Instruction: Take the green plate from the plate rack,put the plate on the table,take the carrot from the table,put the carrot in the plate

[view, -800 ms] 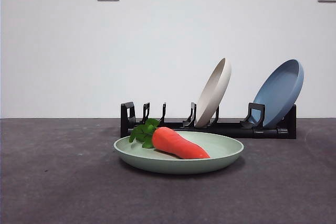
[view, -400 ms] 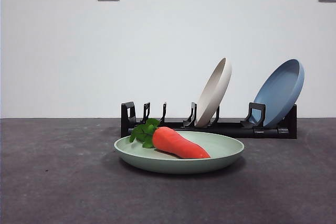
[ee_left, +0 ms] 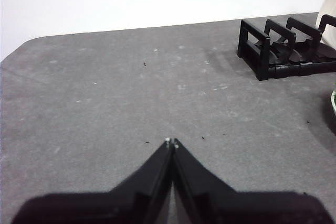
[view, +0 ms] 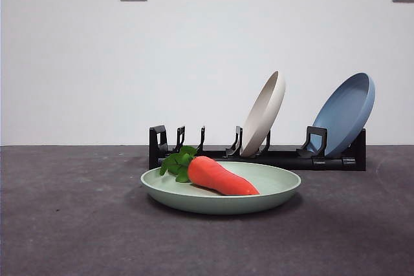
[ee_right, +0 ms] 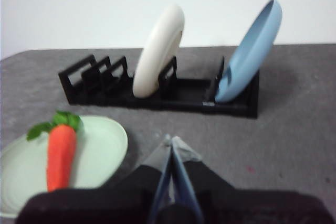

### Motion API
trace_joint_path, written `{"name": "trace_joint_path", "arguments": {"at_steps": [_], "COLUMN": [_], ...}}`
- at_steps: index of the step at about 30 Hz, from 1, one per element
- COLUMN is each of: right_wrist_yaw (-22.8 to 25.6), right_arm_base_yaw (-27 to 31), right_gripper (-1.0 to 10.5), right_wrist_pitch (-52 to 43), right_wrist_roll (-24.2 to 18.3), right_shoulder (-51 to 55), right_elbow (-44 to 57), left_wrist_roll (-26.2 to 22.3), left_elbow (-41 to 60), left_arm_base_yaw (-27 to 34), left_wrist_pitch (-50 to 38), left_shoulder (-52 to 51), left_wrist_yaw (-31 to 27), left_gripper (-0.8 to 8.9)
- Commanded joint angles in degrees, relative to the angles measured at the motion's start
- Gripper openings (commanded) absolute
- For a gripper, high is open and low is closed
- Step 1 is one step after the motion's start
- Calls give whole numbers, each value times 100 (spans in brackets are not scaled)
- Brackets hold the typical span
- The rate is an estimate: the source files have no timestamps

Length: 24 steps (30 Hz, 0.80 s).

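The green plate (view: 272, 189) lies flat on the table (view: 65, 224) in front of the plate rack (view: 284, 158). The carrot (view: 220, 176) rests in it, leaves toward the rack's left end. In the right wrist view the green plate (ee_right: 100, 148) holds the carrot (ee_right: 60, 156), and my right gripper (ee_right: 171, 140) is shut and empty, apart from the plate, to the right of it. My left gripper (ee_left: 171, 142) is shut and empty over bare table, away from the plate rack (ee_left: 273, 51). Neither gripper shows in the front view.
A cream-white plate (view: 264, 113) and a blue plate (view: 344, 113) lean in the rack's middle and right slots; both the cream-white plate (ee_right: 157, 51) and the blue plate (ee_right: 249, 51) show in the right wrist view. A white wall with sockets stands behind the table.
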State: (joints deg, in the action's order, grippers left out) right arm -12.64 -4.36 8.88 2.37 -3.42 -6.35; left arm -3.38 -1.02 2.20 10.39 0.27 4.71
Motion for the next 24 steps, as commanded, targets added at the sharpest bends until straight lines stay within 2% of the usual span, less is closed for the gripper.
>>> {"name": "trace_joint_path", "arguments": {"at_steps": [1,8,24], "right_wrist_yaw": [125,258,251], "right_arm_base_yaw": [17,15,15], "right_gripper": [1,1,1], "right_wrist_pitch": [-90,-55,83], "right_wrist_roll": [90,409,505], "right_shoulder": [105,337,334], "right_elbow": [227,599,599], "left_wrist_roll": [35,35,35], "left_elbow": [79,79,79], "left_arm_base_yaw": [15,15,15], "left_wrist_pitch": [-9,-9,-9], "left_shoulder": [-11,-11,-11], "left_wrist_yaw": [-9,-9,-11], "left_gripper": [-3,-3,-3]}}
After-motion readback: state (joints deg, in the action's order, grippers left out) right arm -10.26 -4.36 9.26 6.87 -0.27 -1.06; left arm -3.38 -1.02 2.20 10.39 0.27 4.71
